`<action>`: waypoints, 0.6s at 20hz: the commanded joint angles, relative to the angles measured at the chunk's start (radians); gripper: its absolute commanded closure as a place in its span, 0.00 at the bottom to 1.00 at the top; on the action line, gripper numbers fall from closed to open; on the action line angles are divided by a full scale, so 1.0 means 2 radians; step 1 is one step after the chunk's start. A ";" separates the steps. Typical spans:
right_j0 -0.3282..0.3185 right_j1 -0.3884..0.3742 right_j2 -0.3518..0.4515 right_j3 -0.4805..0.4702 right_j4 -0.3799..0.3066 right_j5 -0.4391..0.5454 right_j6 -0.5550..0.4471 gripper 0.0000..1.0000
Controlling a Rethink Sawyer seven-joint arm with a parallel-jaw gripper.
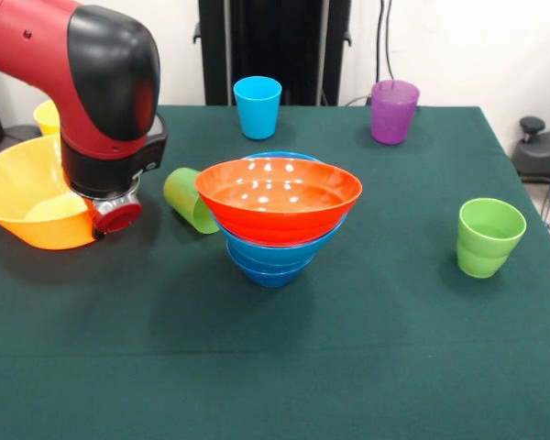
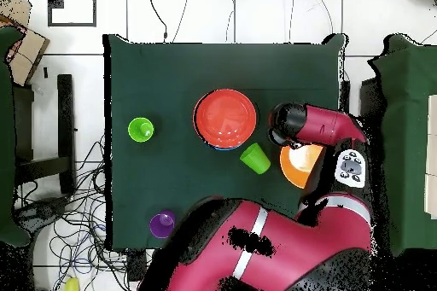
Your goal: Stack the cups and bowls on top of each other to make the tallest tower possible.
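Note:
The tower (image 1: 278, 220) stands mid-table: an orange-red bowl (image 1: 280, 194) nested on top of blue bowls (image 1: 273, 259); from overhead the orange-red bowl (image 2: 225, 119) and a thin blue rim show. A big yellow-orange bowl (image 1: 23, 197) sits at the left edge and also shows in the overhead view (image 2: 300, 165). My gripper (image 1: 117, 217) hangs at this bowl's right rim, mostly hidden by the wrist. A green cup (image 1: 191, 199) lies tipped on its side between the gripper and the tower. A second green cup (image 1: 489, 236) stands upright at the right. A light blue cup (image 1: 258, 106) and a purple cup (image 1: 393, 111) stand at the back. A yellow cup (image 1: 48, 116) peeks out behind the arm.
The bulky red and black arm (image 1: 92, 73) reaches over the table's left side. A green cloth (image 1: 284, 367) covers the table. Cables and a black stand lie beyond the far edge.

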 commanded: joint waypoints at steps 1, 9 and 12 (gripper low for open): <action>-0.002 0.027 0.058 0.037 -0.042 -0.046 -0.060 1.00; -0.016 0.024 0.077 0.035 -0.032 -0.021 -0.081 1.00; -0.012 0.020 0.075 0.032 -0.034 -0.022 -0.078 1.00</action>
